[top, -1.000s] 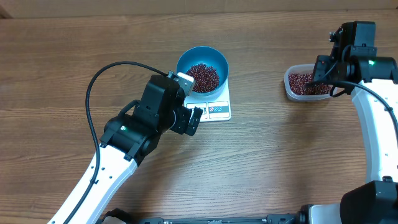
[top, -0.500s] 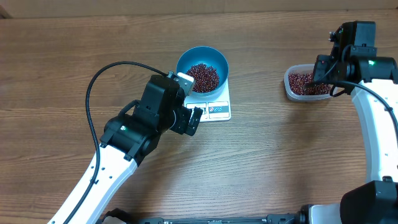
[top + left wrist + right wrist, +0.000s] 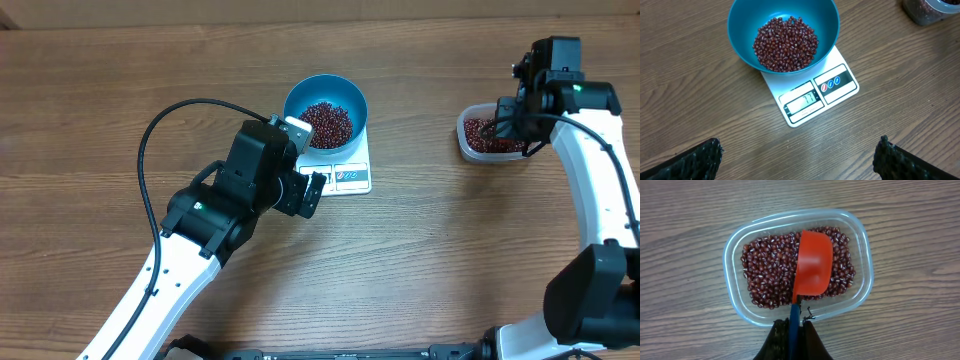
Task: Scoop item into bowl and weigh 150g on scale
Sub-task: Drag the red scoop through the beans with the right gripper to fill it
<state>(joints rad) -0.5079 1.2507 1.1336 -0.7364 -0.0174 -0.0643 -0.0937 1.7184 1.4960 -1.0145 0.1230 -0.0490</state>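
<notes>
Right wrist alone: red scoop (image 3: 813, 265) in clenched right claw (image 3: 794, 326); left claw (image 3: 799, 150) released.

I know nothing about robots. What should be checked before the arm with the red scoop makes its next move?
1. Grip on the tool: the right gripper is shut on the scoop by its handle. Ok.
2. Scoop loaded: it sits over the tub, but no beans show on its red surface. Not ok.
3. Supply: the tub holds plenty of beans. Ok.
4. Target in place: the bowl stands on the scale, partly filled. Ok.
5. Path clear: the left gripper is open, in front of the scale and apart from the bowl. Ok.
6. Weight so far: the display is lit, but its digits are too small to trust. Cannot tell.
</notes>
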